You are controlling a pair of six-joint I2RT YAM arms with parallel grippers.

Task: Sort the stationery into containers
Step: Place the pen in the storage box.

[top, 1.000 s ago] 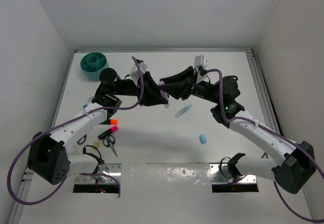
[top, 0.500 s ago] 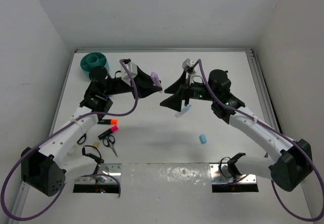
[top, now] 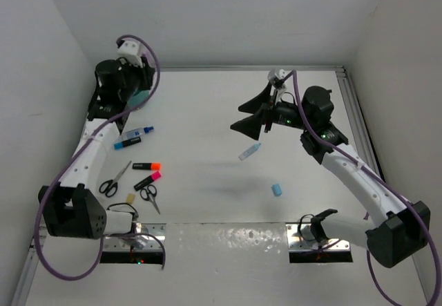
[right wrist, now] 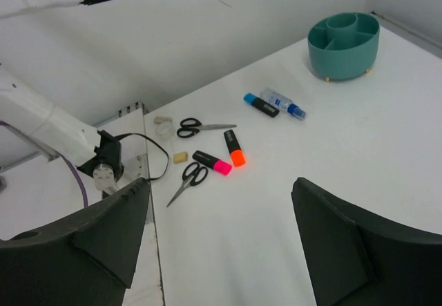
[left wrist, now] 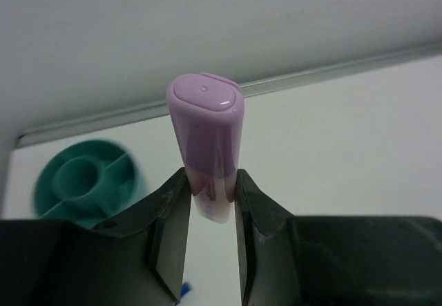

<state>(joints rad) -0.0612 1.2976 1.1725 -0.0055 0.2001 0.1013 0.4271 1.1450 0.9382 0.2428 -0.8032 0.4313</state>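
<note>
The left hand (left wrist: 210, 190), pinching the lilac marker (left wrist: 207, 133), has swung over near the teal cup (left wrist: 83, 182); the right hand (top: 252, 116), far from it, now gapes empty, so drop-in looks next

Left tool (left wrist: 212, 185) swung the lilac marker (left wrist: 205, 126) over toward the teal cup (left wrist: 83, 182); right tool (right wrist: 219, 216) opened.

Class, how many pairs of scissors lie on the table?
2. One pair lies furthest left; the other pair lies right of it, beside the pink-and-black marker. More may be hidden.
</note>
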